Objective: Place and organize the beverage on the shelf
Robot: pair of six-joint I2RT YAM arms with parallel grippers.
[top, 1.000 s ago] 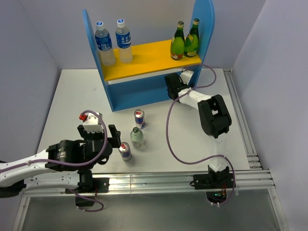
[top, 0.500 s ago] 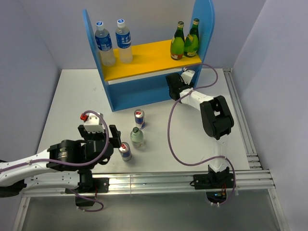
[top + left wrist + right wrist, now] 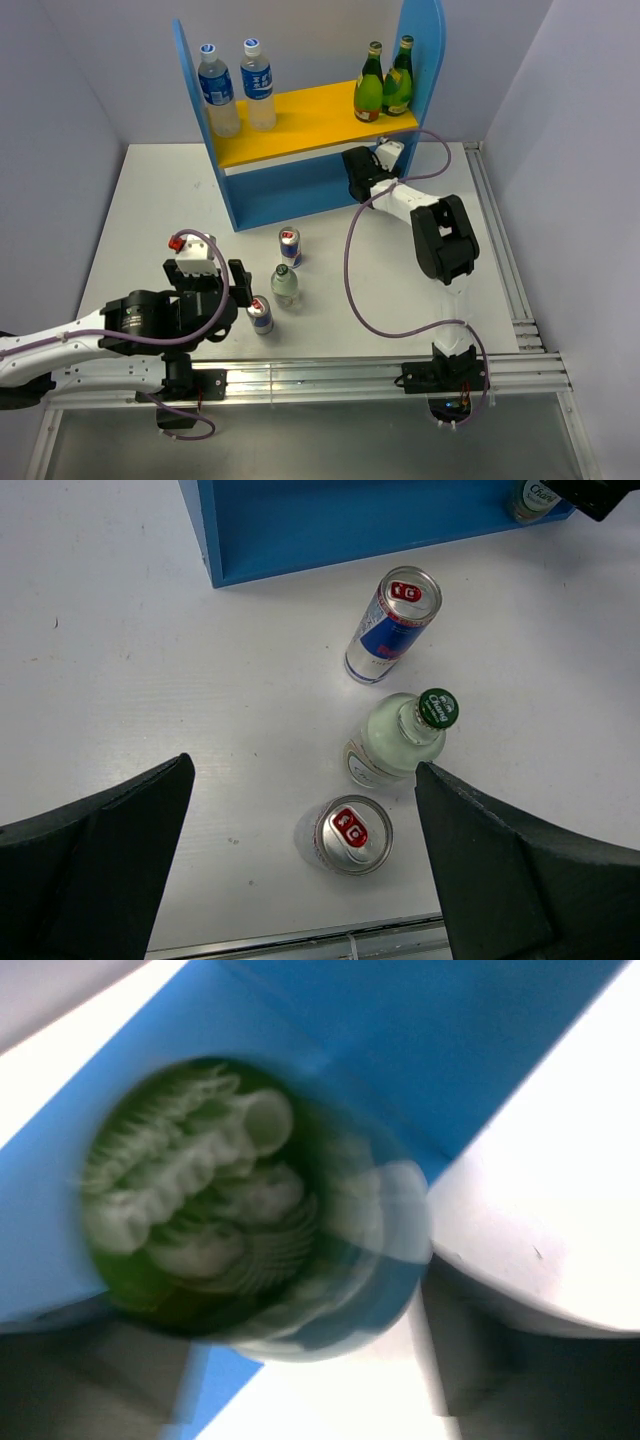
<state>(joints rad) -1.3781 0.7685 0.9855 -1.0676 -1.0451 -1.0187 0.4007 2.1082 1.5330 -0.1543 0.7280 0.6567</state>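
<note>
On table [image 3: 150, 200], green-capped bottle [image 3: 285, 286] upright.

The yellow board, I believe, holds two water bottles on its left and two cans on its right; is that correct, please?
Not quite: on its right the yellow board holds two dark green bottles instead. The two water bottles on its left are correct. The top view shows this.
</note>
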